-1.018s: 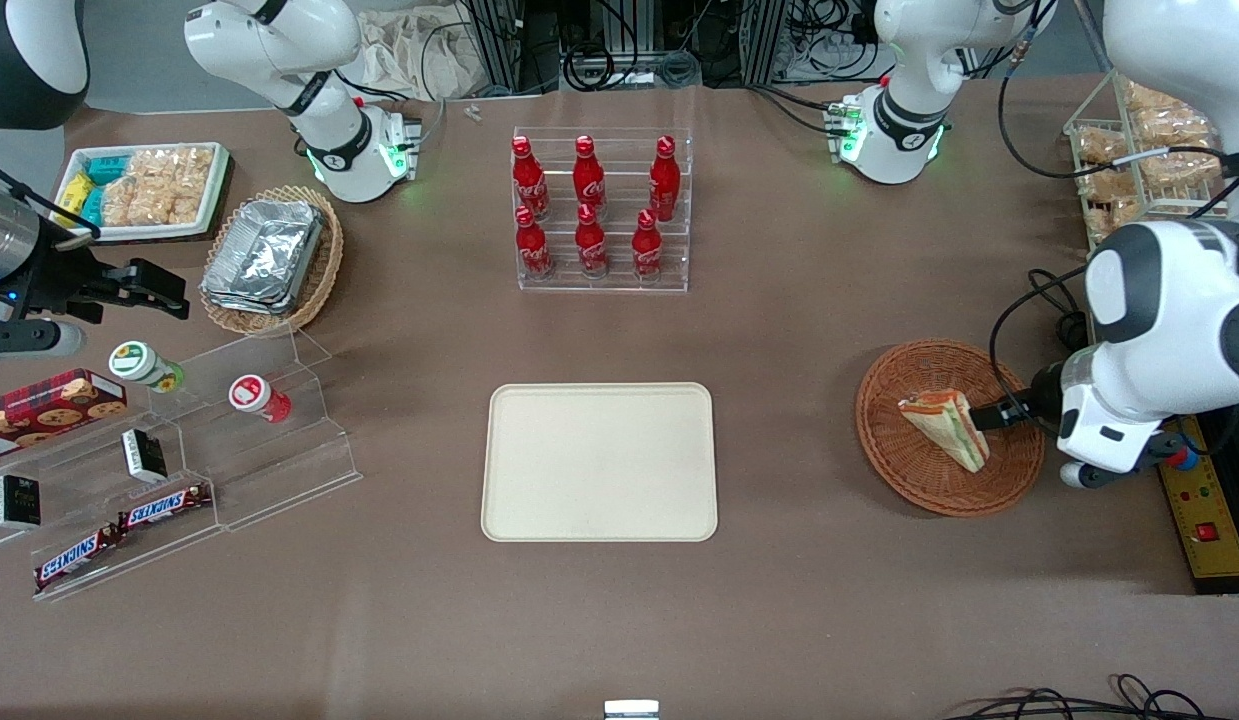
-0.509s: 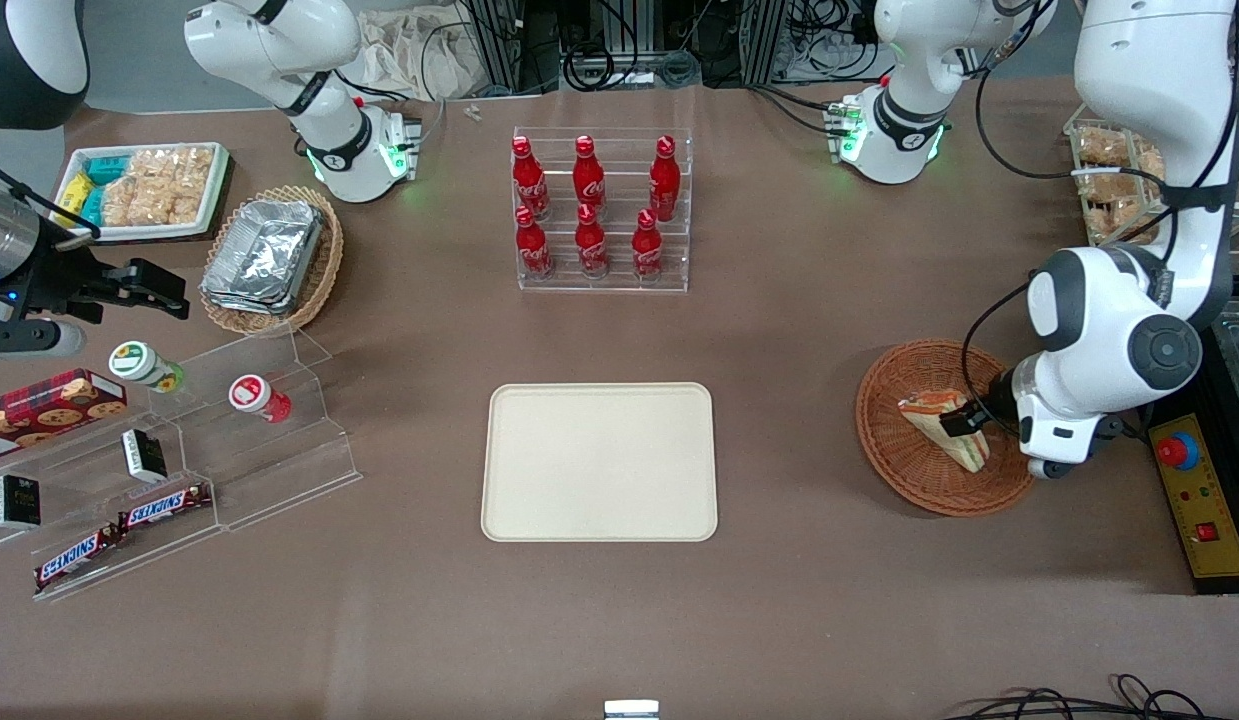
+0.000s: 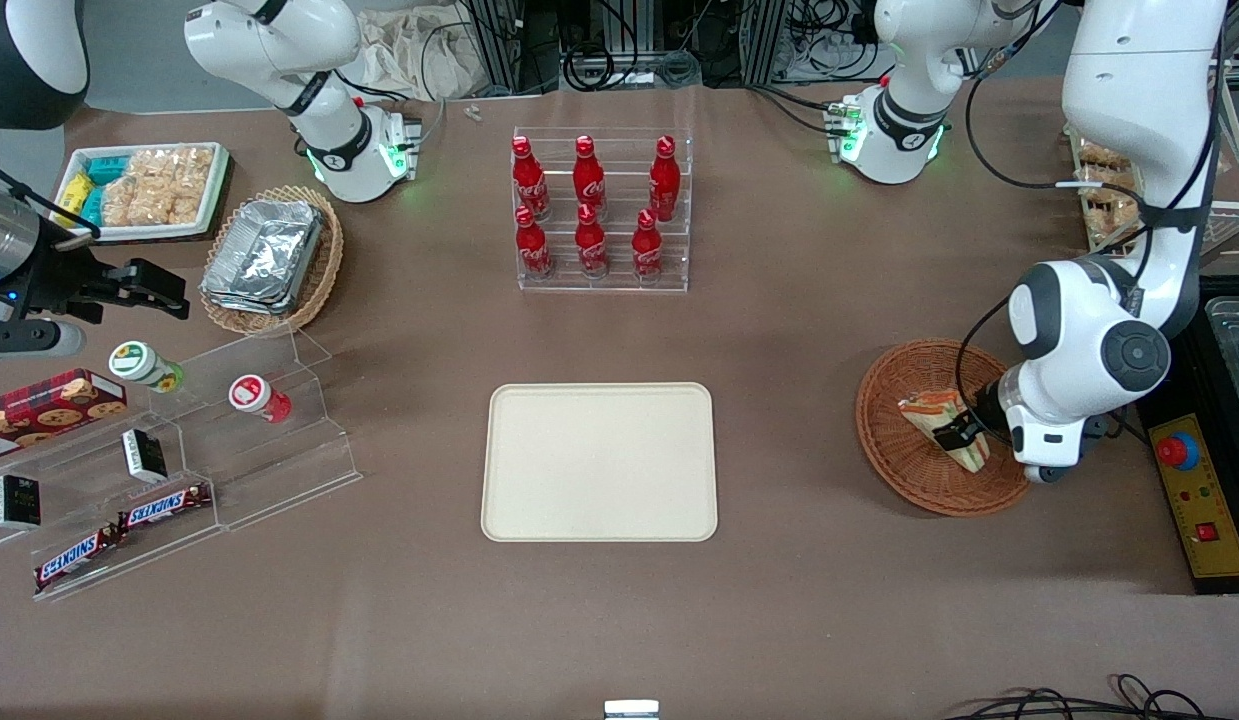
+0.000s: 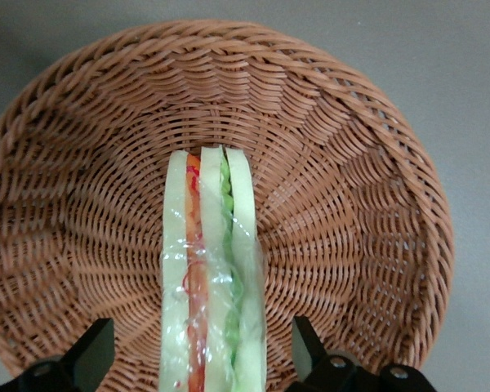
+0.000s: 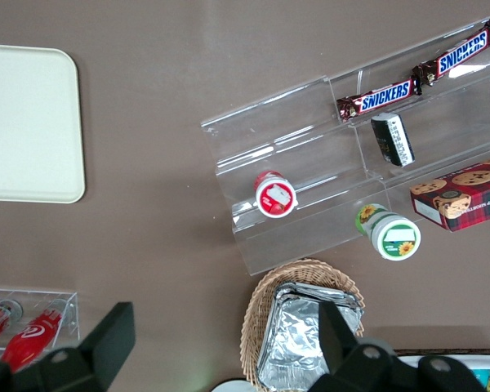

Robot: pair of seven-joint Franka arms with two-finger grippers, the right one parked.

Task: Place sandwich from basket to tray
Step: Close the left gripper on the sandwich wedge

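A brown tabletop [image 3: 779,600] seen from the front, with a white robot arm working at its own end of it. A round reddish-brown wicker basket [image 3: 894,445] sits there, and a triangular sandwich [image 3: 934,408] in clear wrap stands on edge inside it, not yet lifted. The arm's end effector [image 3: 957,432] is low over the basket, right at the sandwich, with its fingers spread wide, one on each side of the wedge and neither touching it. This looks like the lining-up step just ahead of a grasp: the fingers straddle the bread faces so that closing would squeeze the slices flat together.

A cream rectangular tray [image 3: 599,462] lies bare in the middle of the tabletop, well apart from the basket toward the parked arm's end, ready as the drop spot.

The front view gives the layout and the gap between basket and tray, but the arm hides much of the finger spacing. The wrist view looks straight down the sandwich [image 4: 212,269], showing its red, orange and green filling stripes, the basket [image 4: 351,163] weave all around it, and the dark fingertips [image 4: 94,355] with clear space between each and the bread
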